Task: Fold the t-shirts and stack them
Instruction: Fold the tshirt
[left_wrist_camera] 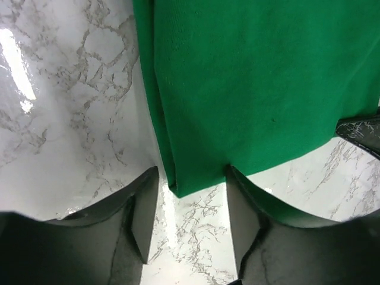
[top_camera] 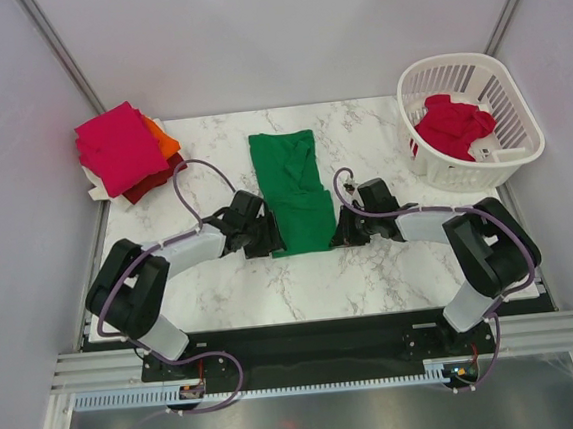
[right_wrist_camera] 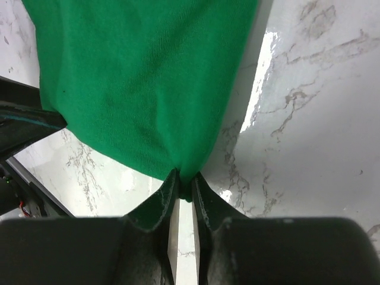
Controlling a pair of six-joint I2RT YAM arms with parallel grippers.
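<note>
While the right gripper (right_wrist_camera: 184,196) has its jaws pinched shut on one near corner of the green t-shirt (right_wrist_camera: 142,77), the left gripper (left_wrist_camera: 190,222) has not yet taken hold. Its jaws stand apart and straddle the other near corner, with cloth between them but unclamped.

From above, the shirt lies as a long narrow strip mid-frame on the desk (top_camera: 223,290), folded lengthwise, its near hem between my two grippers. I judge I'm about to pull the part-folded shirt nearer. Next I need to close the left jaws on every layer at that corner. Then I pull both corners a short way toward the bottom of the frame.

At upper left a magenta t-shirt (top_camera: 118,147) tops an orange t-shirt (top_camera: 163,138) and a dark red t-shirt (top_camera: 151,184). At upper right a red t-shirt (top_camera: 451,125) sits crumpled in the white laundry basket (top_camera: 518,104).
</note>
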